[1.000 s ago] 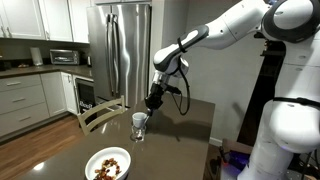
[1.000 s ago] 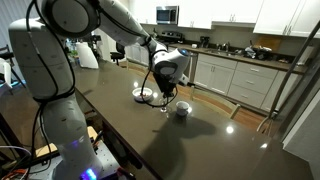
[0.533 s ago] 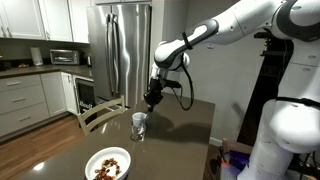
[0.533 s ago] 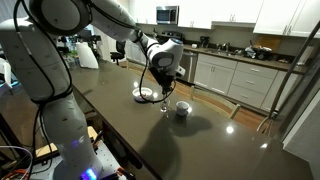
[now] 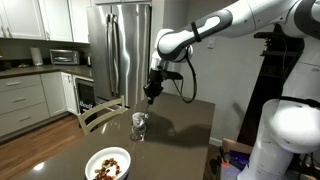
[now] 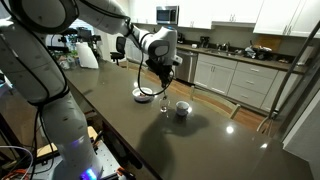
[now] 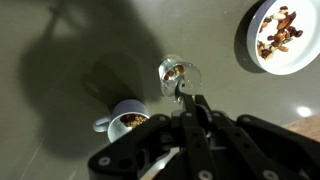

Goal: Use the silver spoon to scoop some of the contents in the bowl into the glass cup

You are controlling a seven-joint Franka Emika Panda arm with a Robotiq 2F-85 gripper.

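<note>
The glass cup [image 7: 178, 74] stands on the tabletop [image 7: 60, 150] between the bowl [image 7: 247, 50] and a white mug [image 7: 126, 122], and brown pieces already show inside it, so at least one scoop looks delivered. Most of the contents [image 7: 280, 32] sit heaped in the bowl, well apart from the glass. The end effector [image 7: 190, 112] hangs directly above the glass with its fingers drawn narrow, apparently pinching the silver spoon [image 7: 182, 92], so what is left is, at most, another scoop or setting the spoon down
</note>
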